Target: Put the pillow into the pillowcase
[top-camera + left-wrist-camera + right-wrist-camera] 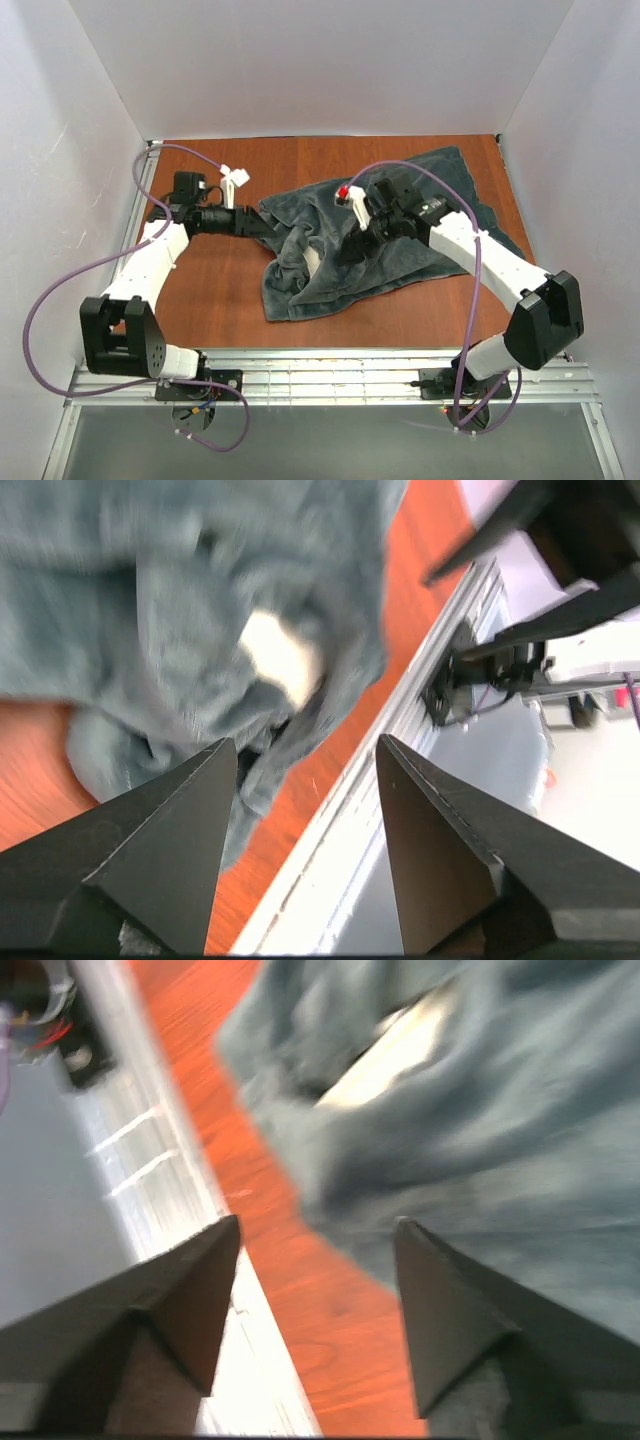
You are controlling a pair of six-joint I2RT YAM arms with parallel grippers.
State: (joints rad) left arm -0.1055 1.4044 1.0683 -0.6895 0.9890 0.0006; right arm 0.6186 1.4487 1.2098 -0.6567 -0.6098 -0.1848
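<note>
The dark grey-teal pillowcase lies crumpled across the middle of the wooden table. A small cream patch of the pillow shows through a gap in its folds, and the rest of the pillow is hidden inside the fabric. My left gripper is at the pillowcase's left edge and my right gripper hangs over its middle. In the left wrist view the gripper is open and empty, with the pillowcase and the cream patch beyond it. The right wrist view is blurred. It shows the gripper open and empty beside the pillowcase and the pillow.
A metal rail runs along the near edge of the table, where both arm bases are bolted. White walls close in the left, back and right sides. Purple cables loop off each arm.
</note>
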